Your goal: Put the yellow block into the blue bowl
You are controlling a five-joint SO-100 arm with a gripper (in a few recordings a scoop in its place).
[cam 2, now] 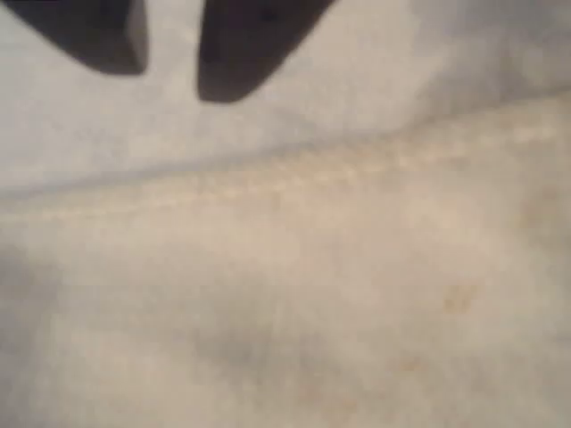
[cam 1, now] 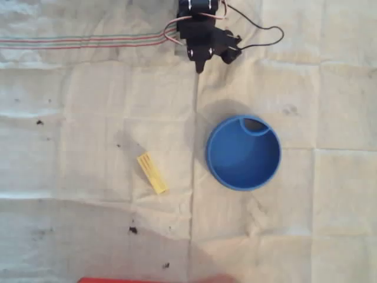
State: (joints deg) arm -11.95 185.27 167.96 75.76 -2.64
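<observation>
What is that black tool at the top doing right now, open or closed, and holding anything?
Tool: open by a narrow gap in the wrist view, holding nothing; the yellow block lies on the cloth apart from it.

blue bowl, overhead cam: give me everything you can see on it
The blue bowl is round, bright blue and looks like smooth plastic. It sits upright and open on the white cloth, right of centre in the overhead view. A small curved partition walls off a notch at its upper rim, dark inside. Otherwise its inside looks empty. A soft shadow falls to its upper left. Nothing but the cloth touches it: the yellow block lies apart to its left, the gripper above it.
</observation>
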